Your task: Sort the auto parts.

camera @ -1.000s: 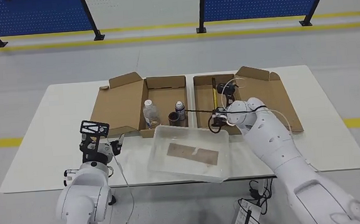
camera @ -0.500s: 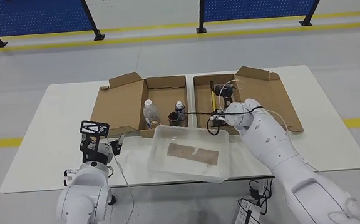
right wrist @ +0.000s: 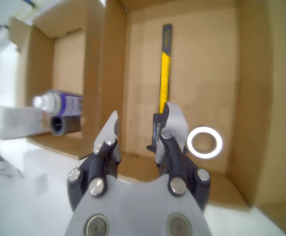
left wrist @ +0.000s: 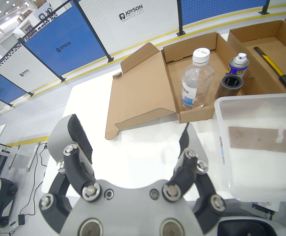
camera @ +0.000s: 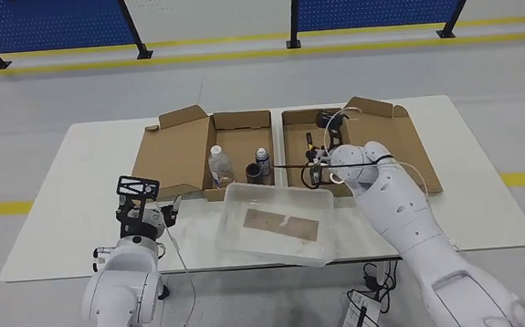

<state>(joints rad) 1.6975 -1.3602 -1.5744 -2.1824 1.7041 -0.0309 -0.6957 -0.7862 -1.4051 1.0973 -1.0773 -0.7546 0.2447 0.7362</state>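
My right gripper (right wrist: 141,125) is open and holds nothing, hanging over the inside of the right cardboard box (camera: 297,129). Inside that box lie a yellow-and-black caliper (right wrist: 165,67), its head just beyond my fingertips, and a silver ring (right wrist: 204,142) beside one finger. The left cardboard box (left wrist: 172,60) holds a clear bottle (left wrist: 196,82), a blue spray can (left wrist: 238,67) and a dark cylindrical bearing (left wrist: 229,86), all upright. My left gripper (left wrist: 131,134) is open above the bare table, short of the left box's flap.
A clear plastic bin (camera: 235,222) with a brown sheet (camera: 280,224) in it stands at the table's front, between the arms and just before both boxes. Both boxes have their lids folded outward flat. White table lies bare to the far left and right.
The right wrist has shifted slightly at the front of the right box, its cable swinging toward the box's far side. The left arm has not moved.
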